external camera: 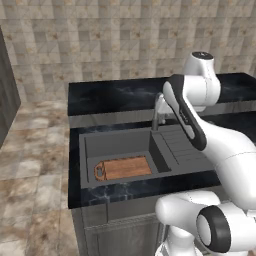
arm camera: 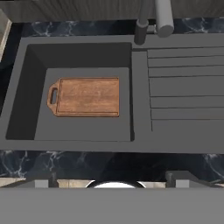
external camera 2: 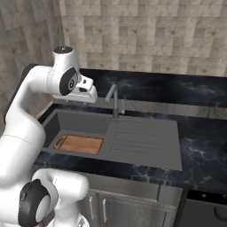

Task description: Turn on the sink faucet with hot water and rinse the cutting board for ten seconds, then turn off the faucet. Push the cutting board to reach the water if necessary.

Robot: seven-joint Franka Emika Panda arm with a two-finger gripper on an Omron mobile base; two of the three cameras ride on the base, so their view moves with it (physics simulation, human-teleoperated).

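One arm raised over sink (arm camera: 140,109); gripper (arm camera: 113,178) fingers apart, pointing down.

A kitchen: sink (external camera: 120,142), black marbled counter (external camera 2: 195,146), tiled wall (external camera: 100,40)

Sink (arm camera: 140,127): dark grey rectangular unit set in a black marbled counter; deep basin on one side, ribbed drainboard on the other.

Sink faucet (external camera 2: 114,101): slim grey metal tap, upright stem at the back rim where basin meets drainboard, spout bent over toward the basin. No stream visible from it.

Cutting board (arm camera: 85,96): flat, rectangular, reddish-brown wood with a dark rim; rounded end with a handle hole points away from the drainboard. Lies flat on the basin floor, toward the back, well apart from the spout.
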